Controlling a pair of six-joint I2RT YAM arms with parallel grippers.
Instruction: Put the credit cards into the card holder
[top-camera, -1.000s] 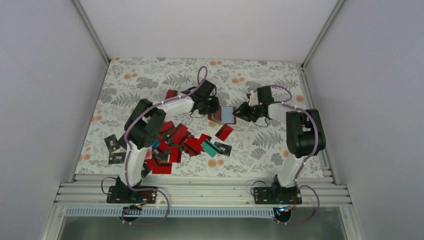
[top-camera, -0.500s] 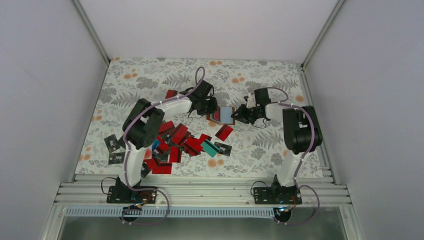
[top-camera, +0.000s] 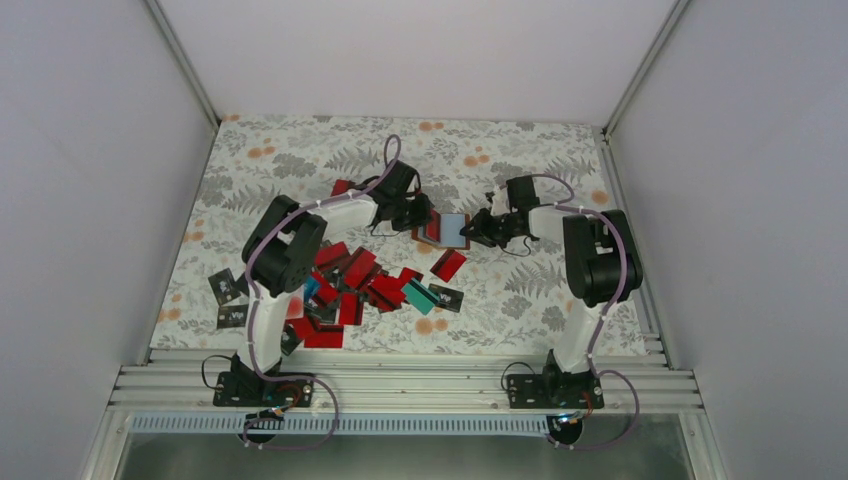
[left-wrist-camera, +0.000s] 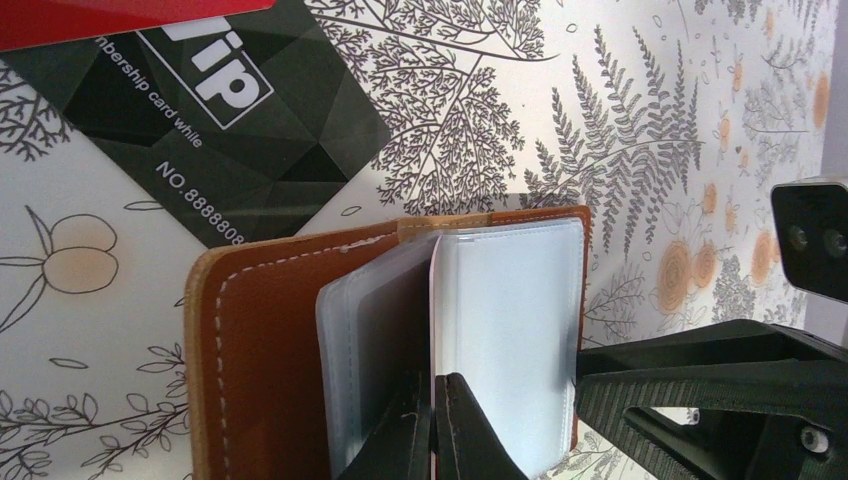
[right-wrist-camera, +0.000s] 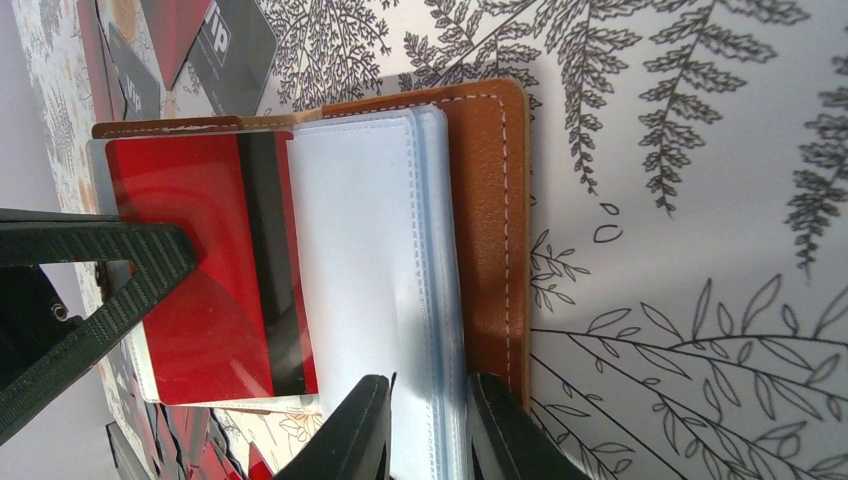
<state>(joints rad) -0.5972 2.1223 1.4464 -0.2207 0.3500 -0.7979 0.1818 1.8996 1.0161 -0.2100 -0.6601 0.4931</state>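
Both arms had edged left in the overhead view, dragging the open brown leather card holder at centre frame. The left end effector pinched one clear pocket leaf; the right end effector was still part open around the other leaves. Opposed pulling could tear a leaf or let it slip free.

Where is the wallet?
In the top view, the wallet lies open mid-table between the left gripper and right gripper, just beyond the card pile.
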